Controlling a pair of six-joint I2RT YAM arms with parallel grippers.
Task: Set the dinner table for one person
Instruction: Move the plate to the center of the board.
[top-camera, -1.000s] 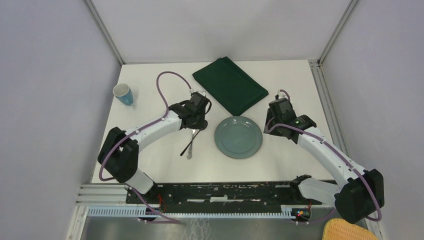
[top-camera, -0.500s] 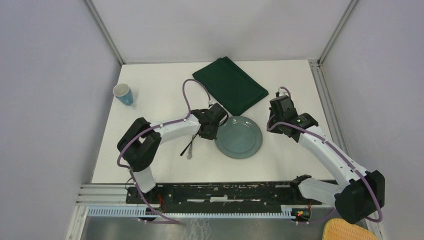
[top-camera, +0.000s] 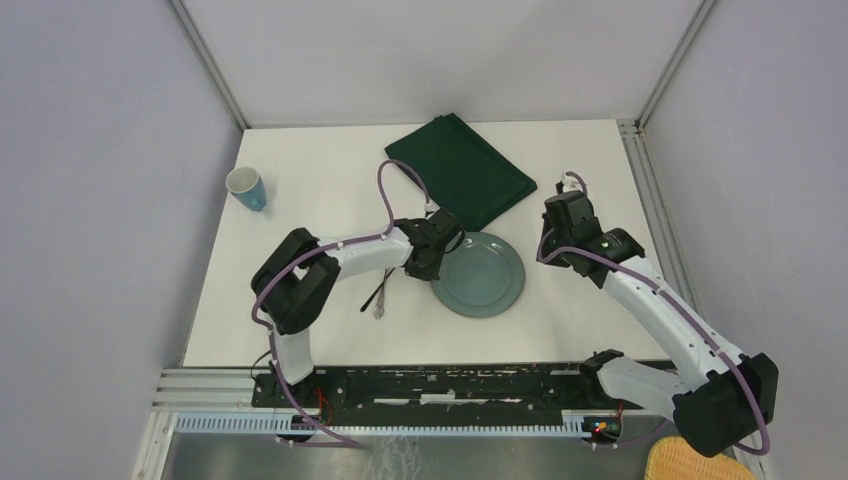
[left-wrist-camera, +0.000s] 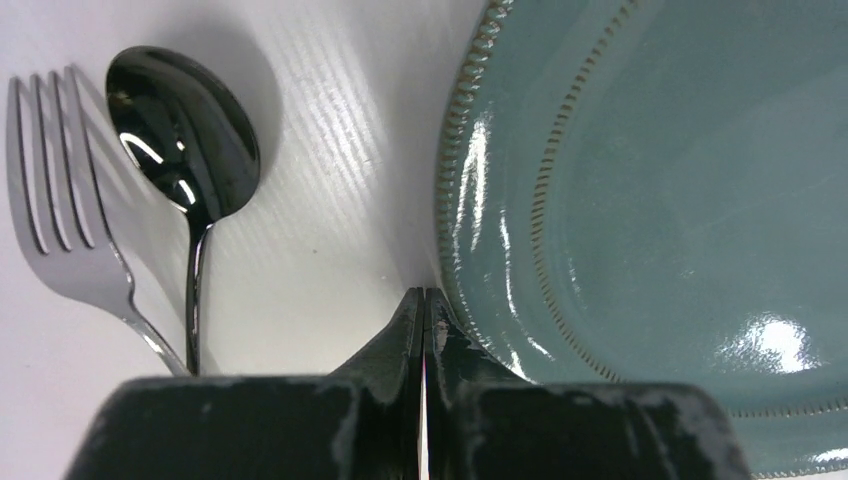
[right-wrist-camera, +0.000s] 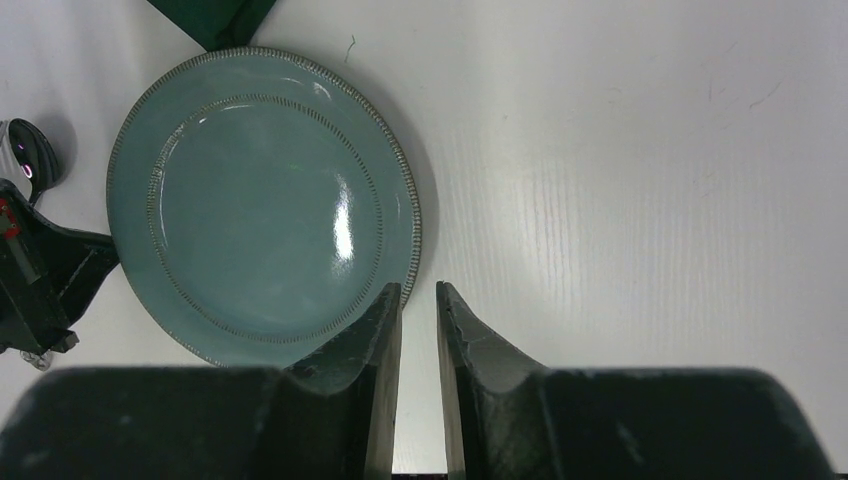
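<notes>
The left tool (left-wrist-camera: 424, 298), closed and empty, is touching the teal plate (left-wrist-camera: 660, 200) at its left rim on the white bench (left-wrist-camera: 330, 150). The right tool (right-wrist-camera: 419, 298), slightly open and empty, is hovering over the plate's right rim. Pushing slowly and low is probably keeping the plate flat

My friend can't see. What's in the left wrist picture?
The shut left gripper sits at the rim of a shiny teal plate. Beside them, a spoon and a fork lie on the white table.
</notes>
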